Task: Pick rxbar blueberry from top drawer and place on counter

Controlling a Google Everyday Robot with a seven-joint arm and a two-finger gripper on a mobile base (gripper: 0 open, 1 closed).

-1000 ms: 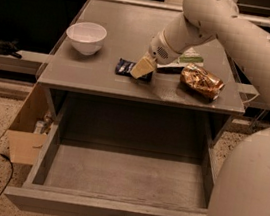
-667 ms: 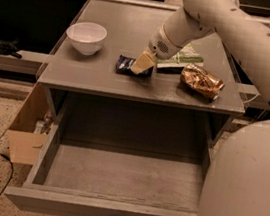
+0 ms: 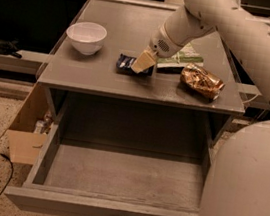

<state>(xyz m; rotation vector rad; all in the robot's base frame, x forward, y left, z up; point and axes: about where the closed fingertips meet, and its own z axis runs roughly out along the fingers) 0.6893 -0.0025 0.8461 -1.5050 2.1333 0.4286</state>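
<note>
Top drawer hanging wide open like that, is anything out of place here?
Only the top drawer stands pulled far out. The rxbar blueberry lies flat on the counter at the gripper; the white bowl sits upright, nothing spilled.

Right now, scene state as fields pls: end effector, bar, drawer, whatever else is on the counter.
end effector: low over the counter, at the right end of the rxbar blueberry; contact unclear
rxbar blueberry: lying flat on counter, near the front middle
top drawer: pulled open, nothing visible inside
white bowl: counter, left
green snack bag: counter, behind the arm
orange-brown packet: counter, right
</note>
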